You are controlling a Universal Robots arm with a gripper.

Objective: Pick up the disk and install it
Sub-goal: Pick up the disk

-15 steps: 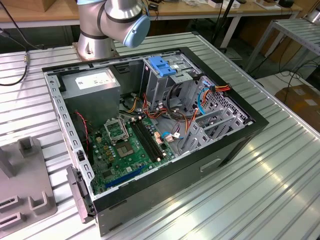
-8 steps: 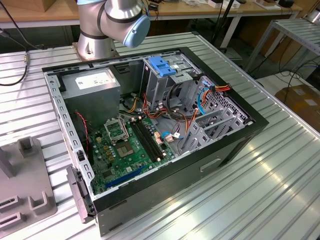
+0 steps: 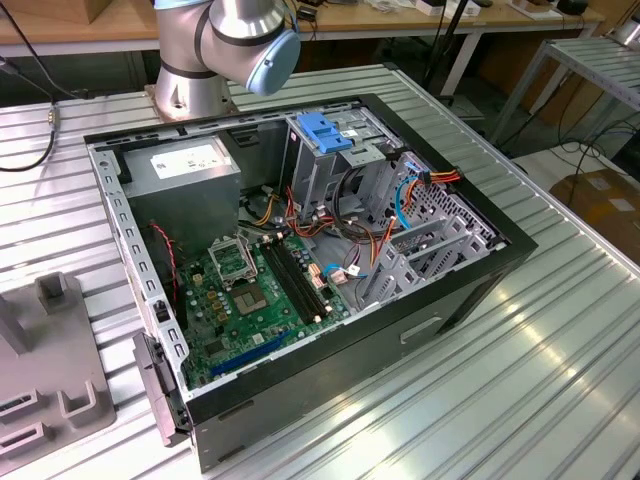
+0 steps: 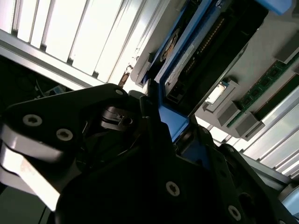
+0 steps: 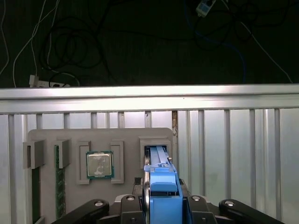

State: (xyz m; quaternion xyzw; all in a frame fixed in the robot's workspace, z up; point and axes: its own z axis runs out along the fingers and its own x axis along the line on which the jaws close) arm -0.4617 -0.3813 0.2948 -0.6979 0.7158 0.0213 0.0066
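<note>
While the disk (image 5: 158,156) stands on edge in a slot of the grey fixture plate (image 5: 126,135), the gripper (image 5: 163,185) sits over it with jaws drawn narrow, one finger against each side of the blue bracket. By appearance the item is held. It is not yet lifted clear of the slot.

Risks, as judged:
- **Grip:** it lies on thin plastic rather than metal, so the bracket may flex and let the disk tilt or slip.
- **Slot:** a pull out of line with the slot could bind the disk against its walls and drag the plate.
- **Neighbours:** a processor chip (image 5: 99,164) and a memory stick (image 5: 59,186) lie in their own recesses near by and could be jolted.

Destination: open computer case (image 3: 330,380), lying on its side. The upright drive cage (image 3: 325,135) with blue handle is crowded by orange and blue cables (image 3: 440,178) that might snag an entering disk.

Surface: slatted aluminium table (image 3: 520,380), reflective.

Room: workshop. A wooden bench (image 3: 400,22) stands behind and a cardboard box (image 3: 605,200) sits at the exterior view's right. Loose cords (image 5: 70,42) hang in the dark beyond the table edge.
</note>
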